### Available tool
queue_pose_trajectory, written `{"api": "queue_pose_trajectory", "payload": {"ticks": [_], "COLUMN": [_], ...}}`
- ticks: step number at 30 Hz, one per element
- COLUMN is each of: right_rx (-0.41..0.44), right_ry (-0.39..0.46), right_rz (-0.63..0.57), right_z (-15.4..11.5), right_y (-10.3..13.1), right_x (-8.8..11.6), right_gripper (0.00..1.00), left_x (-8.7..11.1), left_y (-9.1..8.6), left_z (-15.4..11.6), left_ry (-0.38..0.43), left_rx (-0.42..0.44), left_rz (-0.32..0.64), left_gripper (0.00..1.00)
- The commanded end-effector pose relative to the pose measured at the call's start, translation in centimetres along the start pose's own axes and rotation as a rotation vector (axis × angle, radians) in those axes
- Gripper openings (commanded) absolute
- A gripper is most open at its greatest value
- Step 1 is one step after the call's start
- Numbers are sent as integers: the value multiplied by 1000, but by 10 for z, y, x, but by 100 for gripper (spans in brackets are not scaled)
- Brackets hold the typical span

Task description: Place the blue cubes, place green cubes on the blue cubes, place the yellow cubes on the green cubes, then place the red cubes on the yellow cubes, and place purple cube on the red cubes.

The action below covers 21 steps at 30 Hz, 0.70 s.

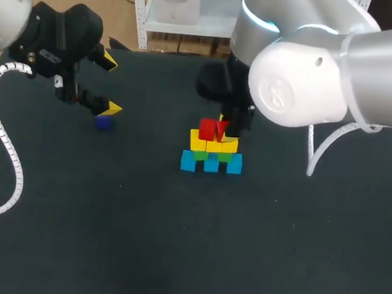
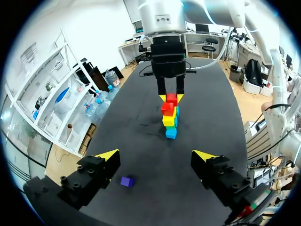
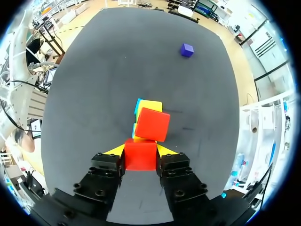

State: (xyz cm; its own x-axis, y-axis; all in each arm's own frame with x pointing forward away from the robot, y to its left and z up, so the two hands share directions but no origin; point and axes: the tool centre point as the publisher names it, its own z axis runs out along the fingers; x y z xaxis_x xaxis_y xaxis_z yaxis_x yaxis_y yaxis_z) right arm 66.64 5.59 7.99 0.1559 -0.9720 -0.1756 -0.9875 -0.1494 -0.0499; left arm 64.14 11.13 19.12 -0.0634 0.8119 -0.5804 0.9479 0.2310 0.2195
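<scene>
A small tower stands mid-table: blue cubes [image 1: 211,164] at the bottom, green cubes [image 1: 201,154] on them, yellow cubes [image 1: 198,142] above. One red cube [image 3: 152,124] rests slightly skewed on the yellow layer. My right gripper [image 3: 140,151] is shut on a second red cube [image 3: 140,155], held right beside the first at the tower's top [image 2: 172,99]. The purple cube [image 1: 102,122] lies alone on the mat at the left. My left gripper [image 1: 110,84] hangs open just above and behind it, with the purple cube [image 2: 126,181] near one finger and nothing held.
The dark table mat [image 1: 173,242] spreads wide in front of the tower. My right arm's big white elbow [image 1: 299,87] looms over the table's right rear. A white ribbed cable [image 1: 5,149] hangs from the left arm along the left edge.
</scene>
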Motion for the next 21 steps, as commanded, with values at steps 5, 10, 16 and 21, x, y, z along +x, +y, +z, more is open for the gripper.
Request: {"api": "queue_pose_trajectory", "payload": {"ticks": [5, 10, 16, 21], "right_rx": [-8, -7, 1, 12], "right_ry": [-2, -1, 1, 0], "right_rz": [0, -2, 2, 7], "right_z": [2, 1, -3, -6], "right_y": [-3, -1, -1, 0], "right_x": [-1, -1, -1, -1], "right_gripper": [0, 18, 95, 100], "left_x": [1, 1, 1, 1], "left_y": [0, 0, 0, 0], "left_z": [0, 0, 0, 0], "left_ry": [-2, -2, -2, -2], "left_rx": [0, 0, 0, 0], "left_rz": [1, 1, 1, 1], "left_gripper": [100, 100, 100, 100]}}
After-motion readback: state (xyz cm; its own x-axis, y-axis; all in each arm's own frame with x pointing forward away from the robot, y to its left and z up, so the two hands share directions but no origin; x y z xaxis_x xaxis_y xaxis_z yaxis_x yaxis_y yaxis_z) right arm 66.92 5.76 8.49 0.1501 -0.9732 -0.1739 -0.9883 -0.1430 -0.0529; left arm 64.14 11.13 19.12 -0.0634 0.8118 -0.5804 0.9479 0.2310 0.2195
